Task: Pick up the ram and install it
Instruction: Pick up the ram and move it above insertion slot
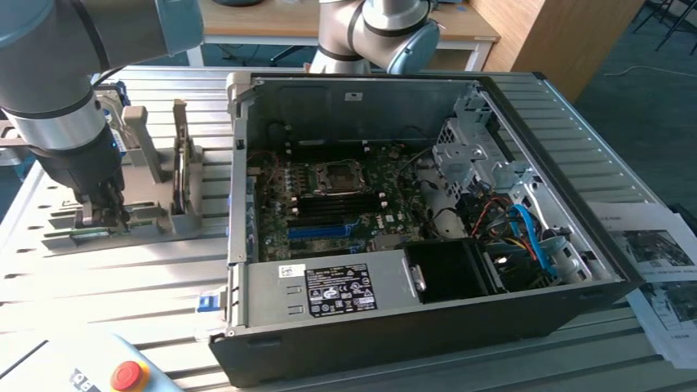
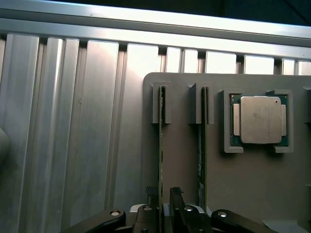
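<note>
The ram is a thin green stick standing on edge in a slot of a grey holder. A second stick stands in the slot beside it. My gripper is lowered over the first stick, its dark fingertips on either side of the board's edge with a small gap showing, so it is open. In the exterior view my gripper hangs low at the holder, on that view's left, beside the open computer case. The motherboard lies inside the case.
A square silver processor chip sits in a pocket of the holder. The holder's upright grey walls stand close to the arm. A red stop button lies at the front, and papers lie at the exterior view's right on the ribbed metal table.
</note>
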Motion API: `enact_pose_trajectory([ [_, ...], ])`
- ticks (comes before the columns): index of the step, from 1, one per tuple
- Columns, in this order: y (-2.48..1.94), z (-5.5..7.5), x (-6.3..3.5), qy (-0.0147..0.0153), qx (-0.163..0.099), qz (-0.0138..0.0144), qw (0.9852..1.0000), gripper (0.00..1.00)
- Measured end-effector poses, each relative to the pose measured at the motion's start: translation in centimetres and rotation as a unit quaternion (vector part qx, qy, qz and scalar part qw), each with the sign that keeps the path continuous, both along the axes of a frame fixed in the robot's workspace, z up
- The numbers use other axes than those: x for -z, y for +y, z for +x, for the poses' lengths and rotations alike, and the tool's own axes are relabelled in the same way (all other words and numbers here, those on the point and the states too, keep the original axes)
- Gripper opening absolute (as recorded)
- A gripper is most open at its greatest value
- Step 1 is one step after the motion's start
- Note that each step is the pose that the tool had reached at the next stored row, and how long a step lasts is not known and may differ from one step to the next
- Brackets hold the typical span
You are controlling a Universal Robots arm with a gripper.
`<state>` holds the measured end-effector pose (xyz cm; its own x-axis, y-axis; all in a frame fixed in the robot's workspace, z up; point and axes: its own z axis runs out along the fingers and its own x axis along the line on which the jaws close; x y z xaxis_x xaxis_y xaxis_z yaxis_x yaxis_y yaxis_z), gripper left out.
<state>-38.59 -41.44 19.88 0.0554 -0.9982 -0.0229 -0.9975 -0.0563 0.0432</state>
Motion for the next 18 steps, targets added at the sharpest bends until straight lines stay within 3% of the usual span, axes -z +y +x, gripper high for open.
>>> enact_pose_trajectory([
  [4,0.0,-0.05,0.0,-0.0005,0.0,0.0,1.0,0.24],
  [12,0.0,-0.19,0.0,-0.0067,0.0,0.0,1.0,0.24],
  [18,0.0,-0.2,0.0,-0.0067,0.0,0.0,1.0,0.24],
])
